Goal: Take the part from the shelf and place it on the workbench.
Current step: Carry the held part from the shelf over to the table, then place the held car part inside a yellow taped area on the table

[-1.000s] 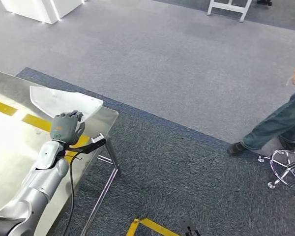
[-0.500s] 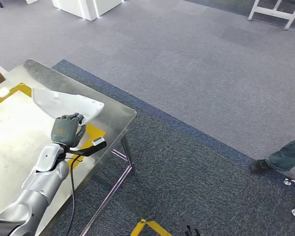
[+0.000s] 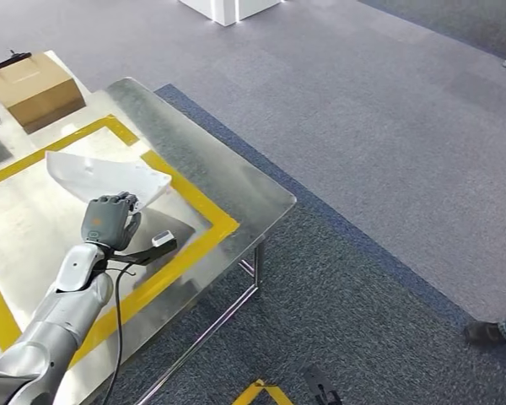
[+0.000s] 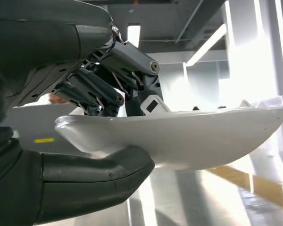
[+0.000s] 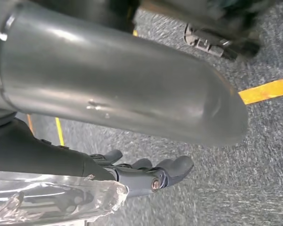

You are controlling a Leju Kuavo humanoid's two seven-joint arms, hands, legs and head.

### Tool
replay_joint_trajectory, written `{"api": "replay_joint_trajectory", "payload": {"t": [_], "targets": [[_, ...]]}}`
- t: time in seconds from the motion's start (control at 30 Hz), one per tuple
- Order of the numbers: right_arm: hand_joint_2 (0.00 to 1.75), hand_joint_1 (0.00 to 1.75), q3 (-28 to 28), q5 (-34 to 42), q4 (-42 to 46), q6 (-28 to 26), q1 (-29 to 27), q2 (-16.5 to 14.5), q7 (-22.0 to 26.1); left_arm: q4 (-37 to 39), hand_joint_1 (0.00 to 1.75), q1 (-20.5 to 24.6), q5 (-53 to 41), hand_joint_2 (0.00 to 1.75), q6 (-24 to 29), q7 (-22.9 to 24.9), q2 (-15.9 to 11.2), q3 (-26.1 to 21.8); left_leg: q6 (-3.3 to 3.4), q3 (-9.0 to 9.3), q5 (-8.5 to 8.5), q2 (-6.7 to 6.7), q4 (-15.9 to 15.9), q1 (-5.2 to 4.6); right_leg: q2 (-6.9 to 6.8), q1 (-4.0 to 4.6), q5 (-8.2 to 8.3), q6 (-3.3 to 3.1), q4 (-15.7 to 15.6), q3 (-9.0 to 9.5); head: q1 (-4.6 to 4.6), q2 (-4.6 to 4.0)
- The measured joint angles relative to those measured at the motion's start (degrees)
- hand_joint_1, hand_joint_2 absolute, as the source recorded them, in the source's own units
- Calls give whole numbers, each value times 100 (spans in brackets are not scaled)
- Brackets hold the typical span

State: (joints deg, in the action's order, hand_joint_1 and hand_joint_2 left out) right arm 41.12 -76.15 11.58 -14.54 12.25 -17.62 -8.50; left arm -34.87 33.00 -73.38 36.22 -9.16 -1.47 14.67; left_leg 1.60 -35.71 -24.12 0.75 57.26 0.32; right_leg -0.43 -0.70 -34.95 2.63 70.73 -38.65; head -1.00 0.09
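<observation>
One tabletop (image 3: 250, 190): shiny steel, yellow-taped rectangle marking the drop zone.
Part: long white curved plastic shell (image 3: 104, 177), carried level above that zone's far right.
Left robot hand (image 3: 107, 221): clamped on its near edge.
Right robot hand (image 5: 147, 172): hanging, fingers extended, holding nothing.

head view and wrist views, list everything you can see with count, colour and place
white part: 1, white, held over the workbench, inside the yellow outline
workbench: 1, shiny metal with a yellow taped outline, left half of the head view
cardboard box: 1, brown, far corner of the workbench
carpet: grey with a darker blue-grey patch under the workbench
yellow floor tape: 1 corner, yellow, on the floor near the bottom edge
white stand: 1, white, far side of the floor
person's shoe: 1, dark, right edge
left hand: 1, grey, grips the white part from the near side
right hand: 1, dark grey, hangs over the carpet, holds nothing
</observation>
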Motion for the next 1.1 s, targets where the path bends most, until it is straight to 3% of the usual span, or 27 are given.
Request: {"api": "replay_joint_trajectory", "payload": {"t": [0.03,0.07,0.1,0.13,0.2,0.27,0.33,0.4,0.47,0.53,0.57,0.6,0.63,0.7,0.77,0.83,0.87,0.93,0.97,1.03,1.07,1.1], "targets": [[0,0,0,0,0,3,-6,1,-9,25,175,-2,-14,175,0,10,6,0,4,2,-2,85,2,-2,21,3,-52,2,272,-168,2,0],[0,0,0,0,0,4,-8,1,-19,53,175,-4,-29,175,0,21,8,0,4,5,-3,177,3,-4,32,5,14,-3,337,-246,5,0],[0,0,-1,0,0,7,-5,1,-25,79,175,-5,-42,175,0,29,9,1,2,10,-4,267,5,-3,47,4,188,-16,174,-215,8,0],[0,0,-3,0,0,10,3,1,-34,102,175,-2,-51,175,0,34,9,1,-4,15,-7,355,8,0,97,1,432,-32,-179,-89,11,0],[0,0,-6,0,0,13,18,1,-56,139,175,16,-68,175,-1,44,10,1,-43,1,-10,505,22,8,388,-34,775,-75,-938,242,11,0],[0,0,-10,1,0,17,30,0,-74,176,175,31,-85,175,-3,50,6,1,-120,-51,12,641,26,36,582,-49,822,-113,-1256,408,10,0],[0,0,-15,1,1,21,46,-6,-86,213,175,31,-98,175,-4,54,-19,2,-200,-91,28,739,18,68,478,-38,815,-159,-1296,443,11,0],[0,0,-18,1,2,22,68,-19,-87,245,175,47,-108,175,-5,56,-41,2,-256,-172,-92,491,179,52,332,-42,829,-226,-1351,487,-11,0],[0,0,-19,2,2,24,74,-27,-84,269,175,79,-114,175,-8,58,-37,3,-297,-451,-405,112,771,33,169,-31,822,-285,-1380,521,-38,0],[0,0,-19,3,2,24,63,-28,-84,296,175,91,-116,175,-14,60,-31,4,-329,-792,-656,-6,1461,42,1,-18,799,-308,-1375,532,-46,0],[0,0,-19,4,2,25,60,-28,-84,311,175,91,-118,175,-16,63,-32,4,-338,-862,-652,-21,1599,45,-82,-15,786,-309,-1372,538,-48,0],[0,0,-19,5,2,28,61,-28,-84,326,175,92,-122,175,-18,66,-34,4,-339,-817,-541,-37,1511,45,-161,-13,774,-304,-1369,550,-48,0],[0,0,-19,8,2,32,64,-29,-82,337,175,96,-133,175,-19,69,-36,4,-329,-656,-353,-76,1217,41,-239,-11,757,-296,-1368,572,-48,0],[0,0,-19,18,2,37,70,-30,-76,346,175,124,-163,175,-23,73,-37,4,-279,-223,-49,-302,435,-9,-384,11,712,-258,-1365,627,-50,0],[0,0,-18,33,2,38,79,-30,-70,347,175,172,-190,175,-30,74,-26,7,-210,-11,10,-461,37,-65,-512,48,675,-205,-1362,660,-46,0],[0,0,-17,43,3,39,86,-32,-67,356,175,192,-211,175,-37,81,-29,9,-147,-9,-3,-362,8,-77,-636,61,645,-154,-1366,686,-40,0],[0,0,-16,45,3,39,90,-33,-65,361,175,192,-221,175,-41,91,-30,9,-121,-5,3,-289,-4,-66,-600,52,604,-123,-1338,684,-31,0],[0,0,-16,49,4,39,96,-33,-56,372,175,206,-248,175,-61,122,-19,11,-52,11,17,-162,-28,-28,-327,25,387,-69,-998,528,-3,0],[0,0,-16,51,4,39,91,-32,-52,375,175,214,-261,175,-75,138,-3,12,-25,9,19,-100,-30,-17,-150,12,222,-52,-652,356,15,0],[0,0,-14,56,4,39,63,-31,-54,387,175,209,-281,175,-109,156,18,14,6,8,18,46,-29,-13,0,4,-48,-36,110,-48,36,0],[0,0,-13,58,4,39,52,-30,-55,395,175,198,-284,175,-120,160,25,15,8,8,17,133,-27,-13,21,4,-56,-33,302,-179,43,0],[0,0,-12,59,4,39,46,-30,-55,404,175,187,-286,175,-127,161,29,15,7,10,17,222,-25,-13,34,4,53,-39,274,-211,50,0]]}}
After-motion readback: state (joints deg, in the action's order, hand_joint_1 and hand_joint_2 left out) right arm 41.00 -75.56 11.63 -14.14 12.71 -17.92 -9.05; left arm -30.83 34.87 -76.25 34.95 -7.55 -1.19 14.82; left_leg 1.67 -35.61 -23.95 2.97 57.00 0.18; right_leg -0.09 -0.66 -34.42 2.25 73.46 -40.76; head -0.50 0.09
